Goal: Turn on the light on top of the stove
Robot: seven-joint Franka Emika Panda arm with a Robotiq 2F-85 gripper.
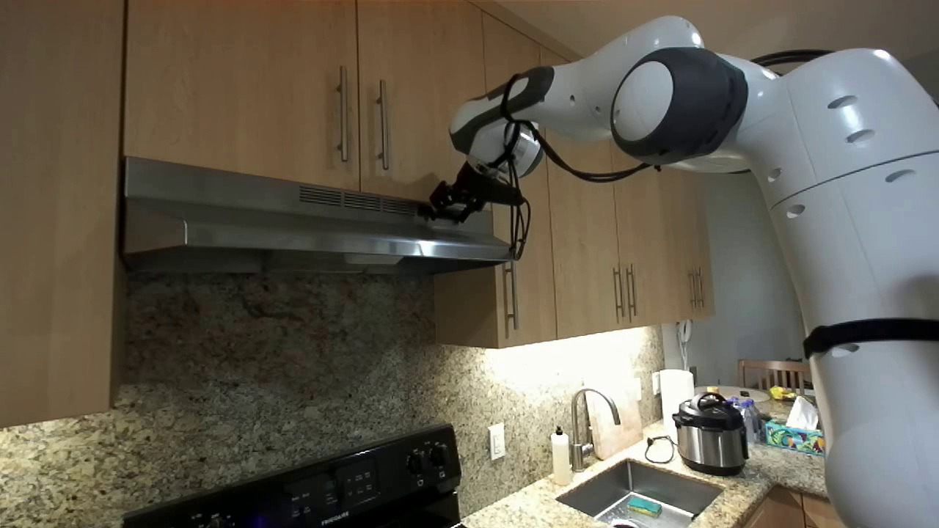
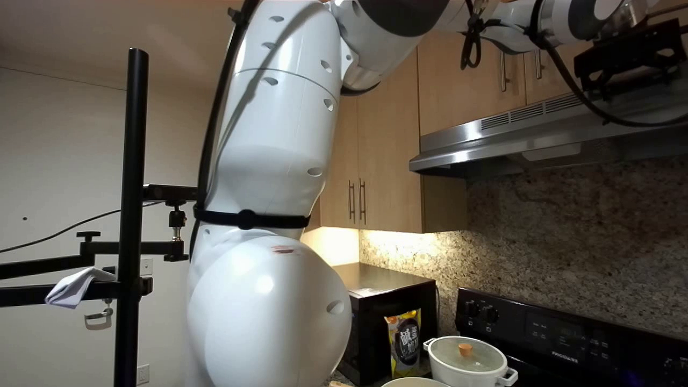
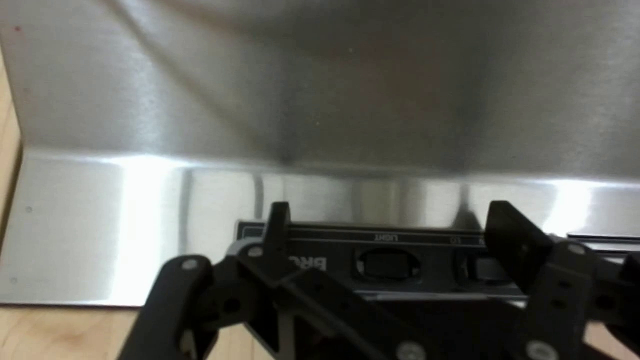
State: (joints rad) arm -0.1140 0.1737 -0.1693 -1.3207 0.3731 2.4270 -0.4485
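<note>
The stove [image 1: 334,488] is black with knobs on its back panel. Above it hangs the steel range hood [image 1: 315,220], whose pale light [image 1: 374,259] underneath shows no glow in both exterior views. My gripper [image 1: 440,214] is at the hood's upper front, near its far end from the vents' left. In the wrist view the gripper [image 3: 390,212] stands open, nothing held between its fingers. Between them shows a black rocker switch [image 3: 387,264] under upside-down "LIGHT" lettering. Another switch [image 3: 487,270] is partly covered by the right finger [image 3: 515,245]. Contact with the panel cannot be told.
Wooden cabinets [image 1: 422,95] with bar handles rise directly above the hood. A loop of black cable [image 1: 521,220] dangles beside the wrist. Below are a white pot [image 2: 467,360] at the stove, a sink [image 1: 638,491] and a pot-shaped cooker [image 1: 710,434]. A black stand [image 2: 131,215] is behind the arm.
</note>
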